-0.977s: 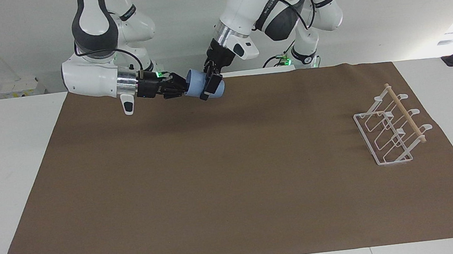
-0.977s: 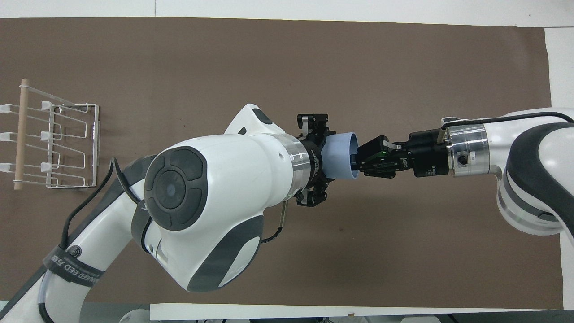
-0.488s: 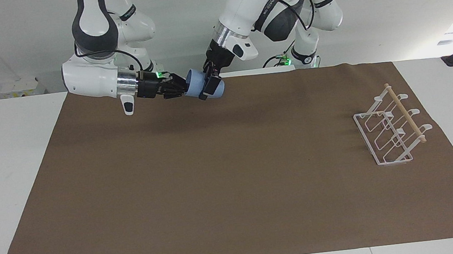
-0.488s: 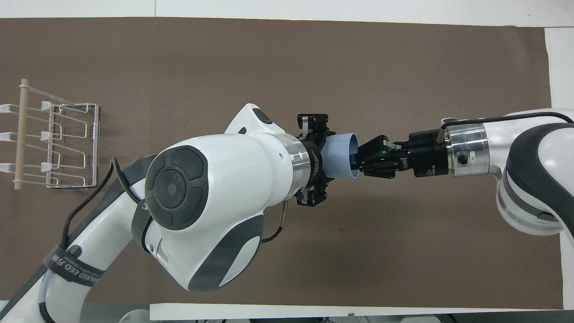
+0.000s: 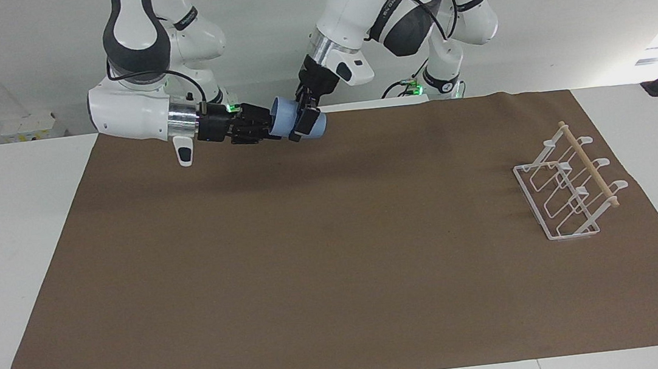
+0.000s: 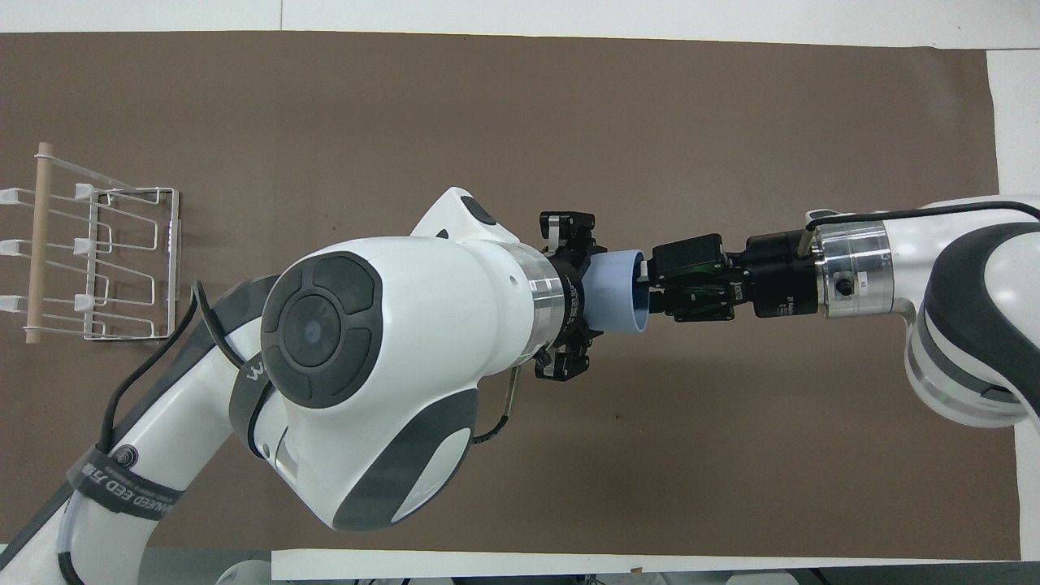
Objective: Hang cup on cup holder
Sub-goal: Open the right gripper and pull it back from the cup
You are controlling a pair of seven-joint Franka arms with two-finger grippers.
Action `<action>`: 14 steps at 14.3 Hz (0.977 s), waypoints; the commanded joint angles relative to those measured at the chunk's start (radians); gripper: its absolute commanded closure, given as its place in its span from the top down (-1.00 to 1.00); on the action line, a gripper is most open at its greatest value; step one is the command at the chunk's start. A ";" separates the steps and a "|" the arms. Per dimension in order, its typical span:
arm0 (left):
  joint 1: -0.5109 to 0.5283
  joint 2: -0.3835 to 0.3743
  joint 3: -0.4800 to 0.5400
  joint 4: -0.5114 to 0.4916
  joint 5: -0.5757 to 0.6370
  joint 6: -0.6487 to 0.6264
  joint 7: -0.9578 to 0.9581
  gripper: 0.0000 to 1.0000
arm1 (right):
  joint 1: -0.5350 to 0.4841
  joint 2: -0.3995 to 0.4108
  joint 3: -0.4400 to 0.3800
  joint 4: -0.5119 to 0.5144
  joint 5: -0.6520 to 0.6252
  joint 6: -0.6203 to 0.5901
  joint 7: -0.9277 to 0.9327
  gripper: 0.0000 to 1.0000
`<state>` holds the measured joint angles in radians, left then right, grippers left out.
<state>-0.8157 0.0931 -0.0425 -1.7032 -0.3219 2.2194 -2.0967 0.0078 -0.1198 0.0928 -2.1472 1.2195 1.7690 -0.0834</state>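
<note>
Handover in progress above the middle of the brown mat (image 5: 336,257) on the worktop. The light-blue cup (image 5: 287,125) is held in the air, lying on its side, mouth toward the right arm. The left tool (image 5: 306,127) is closed across the cup's body. The right tool (image 5: 267,128) sits at the cup's rim; whether it grips or has let go cannot be told. To do this step well, the left tool should hold firm before the right one backs straight out along the cup's axis, so the rim is not dragged. The white wire cup holder (image 5: 568,190) stands well apart, at the left arm's end. The facing view shows the cup off the mat; the overhead view shows a right finger (image 6: 646,272) reaching into the mouth, though the left arm hides the cup's base.
</note>
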 commanded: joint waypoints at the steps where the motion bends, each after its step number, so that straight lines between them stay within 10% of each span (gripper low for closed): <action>1: -0.002 0.011 0.016 0.051 0.093 -0.130 0.003 -1.00 | -0.006 -0.014 0.001 0.053 -0.146 0.007 0.013 0.98; 14: 0.191 0.000 0.018 -0.007 0.929 -0.681 0.080 -1.00 | -0.095 -0.012 -0.007 0.211 -1.104 -0.006 0.011 0.98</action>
<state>-0.6277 0.0939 -0.0185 -1.6561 0.4955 1.5820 -2.0320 -0.0530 -0.1297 0.0765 -1.9836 0.2224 1.8033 -0.0823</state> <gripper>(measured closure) 0.203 0.004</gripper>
